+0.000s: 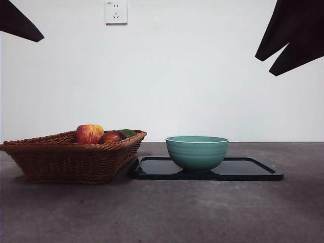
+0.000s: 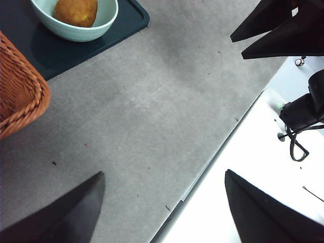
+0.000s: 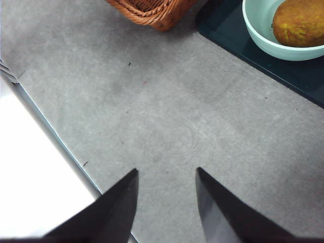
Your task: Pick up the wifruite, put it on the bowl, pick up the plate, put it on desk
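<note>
in front we see a ridged teal bowl point(image 1: 197, 152) on a glossy black plate point(image 1: 253, 171) beside a woven basket point(image 1: 66, 159). from both wrists, the rough brown fruit point(image 2: 76, 11) lies in the bowl; left gripper point(image 2: 162, 202) and right gripper point(image 3: 167, 202) hang open over the matte desk point(image 3: 167, 116).

We see a teal-green bowl point(image 1: 197, 151) with faint ridges on a glossy black plate point(image 1: 253, 169), holding a brown-golden wifruite point(image 2: 76, 11). The brown woven basket point(image 1: 71, 157) carries a red-and-yellow streaked apple point(image 1: 89, 133); the tabletop point(image 1: 162, 212) is mottled grey-brown.
</note>
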Controlling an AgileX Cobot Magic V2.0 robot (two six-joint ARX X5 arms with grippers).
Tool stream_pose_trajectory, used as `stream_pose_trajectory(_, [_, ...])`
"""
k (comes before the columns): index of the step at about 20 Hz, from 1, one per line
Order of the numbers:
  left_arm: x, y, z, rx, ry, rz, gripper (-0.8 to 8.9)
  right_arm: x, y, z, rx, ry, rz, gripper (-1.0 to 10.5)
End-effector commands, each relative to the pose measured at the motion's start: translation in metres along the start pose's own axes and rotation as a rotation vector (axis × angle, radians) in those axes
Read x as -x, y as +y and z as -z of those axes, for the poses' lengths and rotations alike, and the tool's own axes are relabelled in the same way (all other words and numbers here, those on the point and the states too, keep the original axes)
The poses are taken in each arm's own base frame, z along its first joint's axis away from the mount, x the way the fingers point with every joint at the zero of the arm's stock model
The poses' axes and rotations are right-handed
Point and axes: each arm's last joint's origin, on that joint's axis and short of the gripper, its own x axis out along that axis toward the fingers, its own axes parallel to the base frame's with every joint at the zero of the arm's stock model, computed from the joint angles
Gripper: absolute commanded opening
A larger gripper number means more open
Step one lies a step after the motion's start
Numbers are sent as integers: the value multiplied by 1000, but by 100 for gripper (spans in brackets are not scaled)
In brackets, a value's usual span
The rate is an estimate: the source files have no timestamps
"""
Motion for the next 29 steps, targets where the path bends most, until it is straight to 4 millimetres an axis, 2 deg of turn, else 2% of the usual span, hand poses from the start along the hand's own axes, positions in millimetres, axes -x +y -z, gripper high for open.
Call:
stream_pose_trajectory(1, [0,-1,-2,-18,-2,10,375,0,2,-3,20,-9,-8,182])
stream_pose_trajectory(8, [0,-1,-3,-22,-9,10,375,0,2,-3,19,-9,-9,182])
stream_pose_trajectory(12, [-3,1,-11,-45,-65,-15,375,0,2,-3,19,-9,-9,182])
stream_pose_trajectory(16, [-16,7,-39,-52,-84,-29,376,0,2,-3,17,-7,-9,182])
stream_pose_trajectory(21, [-48,22,-95,-94,-68,-52,376,5,4,-1,-23,-14,-18,182])
stream_pose_trajectory(25, [-82,37,-135,-117,-40,-53,375,23,10,6,-34,-72,-41,182])
stream_pose_trajectory(29, [-121,57,-156,-117,6,-52,375,46,18,16,-54,-156,-54,182])
